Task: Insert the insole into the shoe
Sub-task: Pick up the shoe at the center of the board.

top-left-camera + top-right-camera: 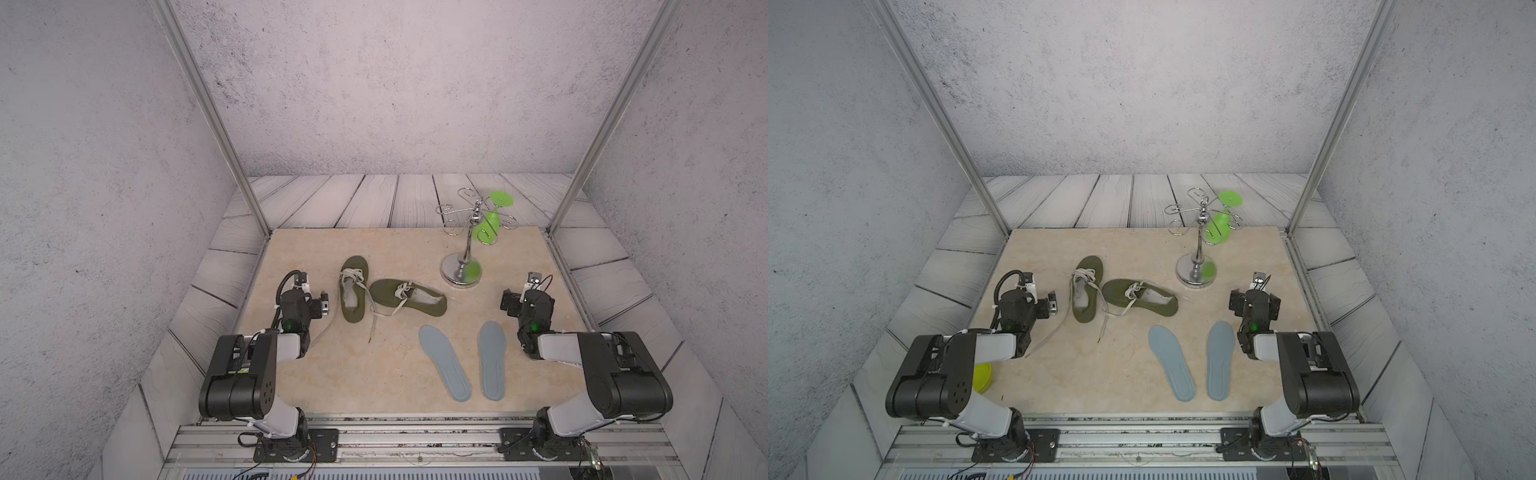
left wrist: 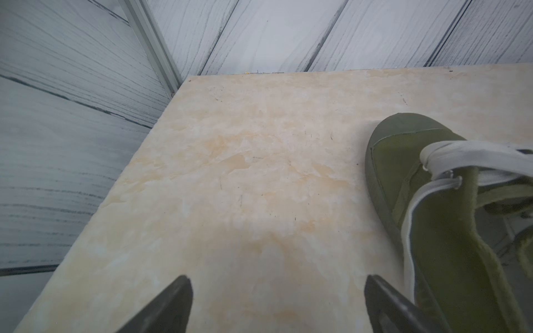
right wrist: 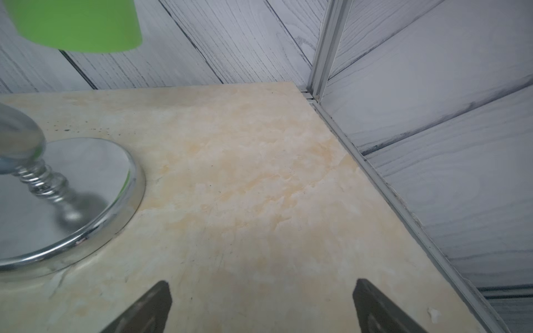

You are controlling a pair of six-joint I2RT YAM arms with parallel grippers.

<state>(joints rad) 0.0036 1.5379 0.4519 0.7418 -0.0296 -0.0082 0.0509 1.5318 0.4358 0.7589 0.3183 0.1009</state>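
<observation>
Nearest us we see two grey insoles (image 1: 444, 362) lying flat on the table (image 1: 374, 374), apart from the two green shoes (image 1: 353, 291) farther in, with our left gripper (image 2: 277, 281) and right gripper (image 3: 262, 284) both spread wide and empty, and a chrome stand (image 1: 462, 272) bearing a green cup (image 1: 486, 226) beyond

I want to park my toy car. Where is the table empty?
Bare beige tabletop in front, between the left arm and two grey foam insoles; also the far-left corner beyond the olive canvas shoes. Crowded: the middle, with shoes and shiny chrome stand.
</observation>
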